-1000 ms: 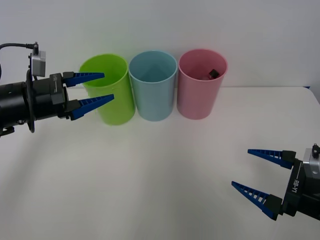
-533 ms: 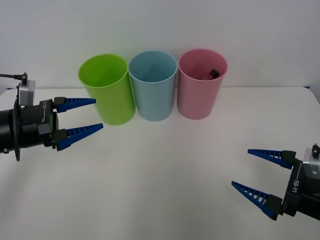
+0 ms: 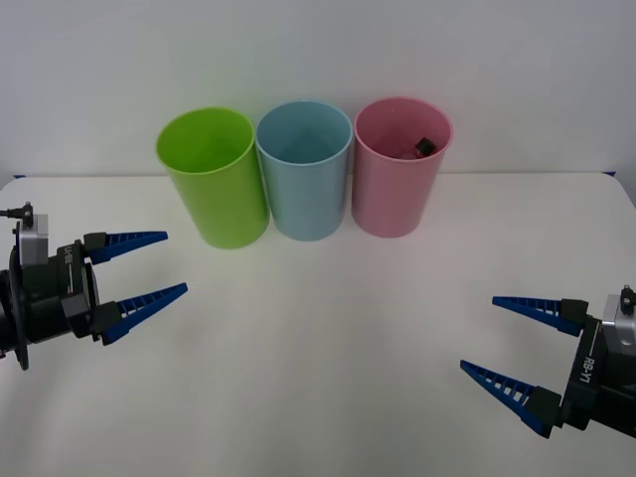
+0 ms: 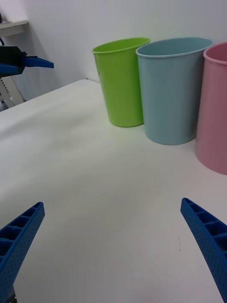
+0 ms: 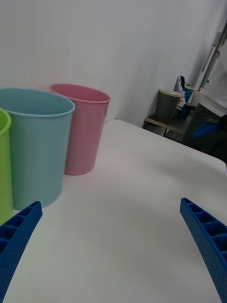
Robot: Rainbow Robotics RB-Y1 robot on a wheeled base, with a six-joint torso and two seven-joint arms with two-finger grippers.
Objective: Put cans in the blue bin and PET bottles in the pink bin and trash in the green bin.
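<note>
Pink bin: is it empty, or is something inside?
Not empty. The front view shows the black cap of a bottle poking up inside the pink bin, just below its rim.

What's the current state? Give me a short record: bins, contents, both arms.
bins: lime-green round plastic bin, light blue round plastic bin, pale pink round plastic bin, in a row at the table's far side
contents: small dark-capped object inside the pink bin; other bins look empty
left gripper: jaws open, empty, near the table's left edge
right gripper: jaws open, empty, near right
</note>
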